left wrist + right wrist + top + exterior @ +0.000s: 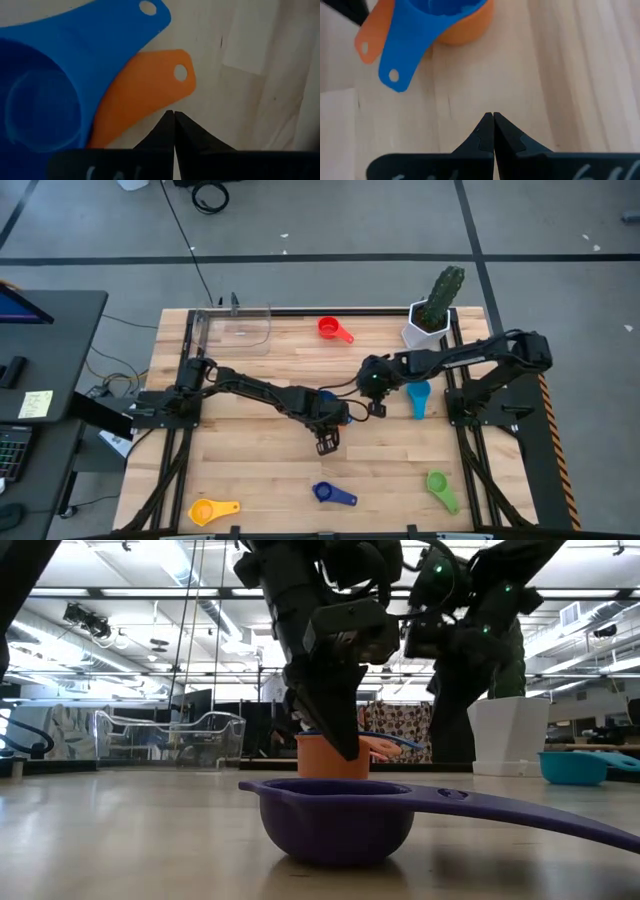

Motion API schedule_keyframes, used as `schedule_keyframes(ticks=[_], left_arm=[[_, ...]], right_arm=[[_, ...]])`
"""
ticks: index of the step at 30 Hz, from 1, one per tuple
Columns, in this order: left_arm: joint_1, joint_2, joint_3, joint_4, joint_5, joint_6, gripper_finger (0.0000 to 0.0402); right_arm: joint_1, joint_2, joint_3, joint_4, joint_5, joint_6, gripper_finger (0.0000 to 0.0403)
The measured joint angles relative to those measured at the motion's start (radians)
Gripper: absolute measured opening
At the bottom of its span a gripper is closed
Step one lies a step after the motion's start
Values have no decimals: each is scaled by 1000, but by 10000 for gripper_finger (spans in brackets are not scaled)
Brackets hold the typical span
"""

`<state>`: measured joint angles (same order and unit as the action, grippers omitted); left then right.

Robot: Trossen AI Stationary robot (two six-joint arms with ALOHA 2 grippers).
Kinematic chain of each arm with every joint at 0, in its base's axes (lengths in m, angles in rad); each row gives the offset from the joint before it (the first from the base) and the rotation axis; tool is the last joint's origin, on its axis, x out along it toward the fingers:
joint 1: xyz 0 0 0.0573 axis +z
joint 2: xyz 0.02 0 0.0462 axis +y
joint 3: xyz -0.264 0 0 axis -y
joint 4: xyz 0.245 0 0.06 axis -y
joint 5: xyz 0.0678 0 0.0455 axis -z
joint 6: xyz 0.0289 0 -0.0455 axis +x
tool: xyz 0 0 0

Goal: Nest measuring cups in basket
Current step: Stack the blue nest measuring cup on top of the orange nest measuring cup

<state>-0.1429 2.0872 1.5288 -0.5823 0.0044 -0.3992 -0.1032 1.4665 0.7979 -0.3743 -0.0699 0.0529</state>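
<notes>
I count seven cups, I think: red (328,328), light blue (417,393), green (436,481), dark blue (322,492), yellow (202,511), plus blue (437,12) nested in orange (467,30) mid-bench (260,455). One basket (240,326) at 11 o'clock. My left end effector (173,114), pinched closed on nothing, sits just beside the nested pair; my right end effector (493,116), closed too, hovers near them at 3 o'clock.

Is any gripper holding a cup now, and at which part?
Nothing is held. The left gripper and right gripper are both shut and empty, near the blue cup nested in the orange cup.
</notes>
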Motion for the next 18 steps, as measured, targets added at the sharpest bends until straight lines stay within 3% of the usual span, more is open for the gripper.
schedule_keyframes(ticks=[18], left_arm=[[42, 0, 0, 57, -17, 95, 4]], right_arm=[[-3, 120, 0, 178, -201, -56, 2]])
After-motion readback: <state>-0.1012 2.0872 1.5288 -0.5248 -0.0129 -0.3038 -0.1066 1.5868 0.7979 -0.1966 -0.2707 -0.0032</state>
